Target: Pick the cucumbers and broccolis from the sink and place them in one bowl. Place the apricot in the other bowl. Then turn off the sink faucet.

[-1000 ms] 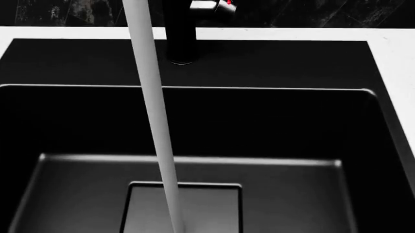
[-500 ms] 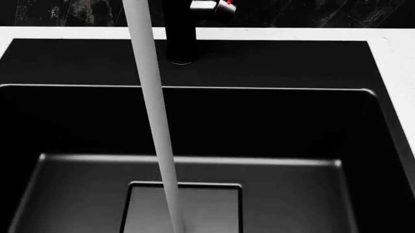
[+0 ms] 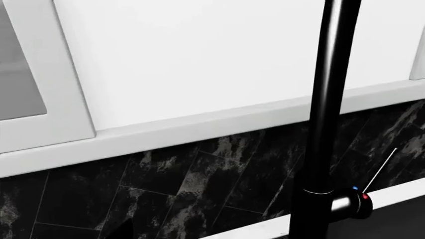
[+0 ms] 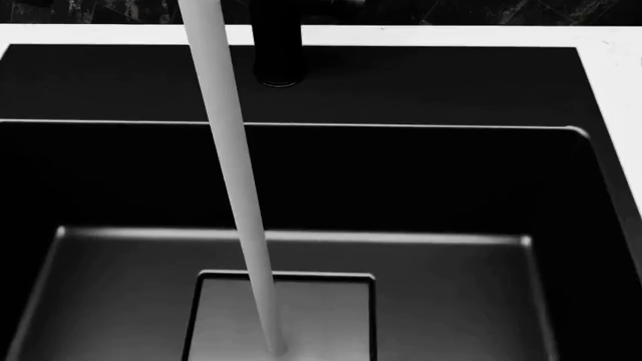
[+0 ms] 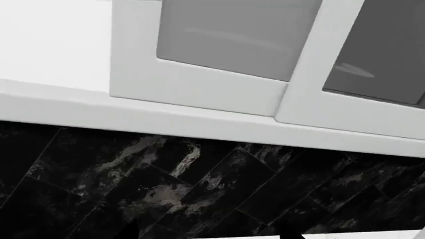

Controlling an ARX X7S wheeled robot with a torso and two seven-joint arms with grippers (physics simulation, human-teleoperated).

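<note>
Water [image 4: 236, 188] runs in a white stream from the faucet into the black sink [image 4: 101, 75], landing on the drain plate [image 4: 321, 316]. The faucet's black base [image 4: 278, 45] stands at the sink's back edge. In the left wrist view the faucet stem [image 3: 329, 99] rises close by, with its side handle [image 3: 352, 205] marked red and blue and carrying a thin lever [image 3: 379, 169]. My left gripper [image 3: 209, 235] and right gripper [image 5: 209, 233] show only dark fingertips [image 5: 129, 230] set wide apart, holding nothing. Cucumbers, broccolis, apricot and bowls are out of view.
A white counter [image 4: 622, 90] borders the sink at the back and right. Black marble backsplash [image 5: 199, 184] and white wall cabinets [image 5: 199, 84] with glass doors face both wrist cameras.
The head view has tipped slightly downward: sink and faucet base sit higher in the picture, and the red-marked handle has left its top edge. Water keeps running.
</note>
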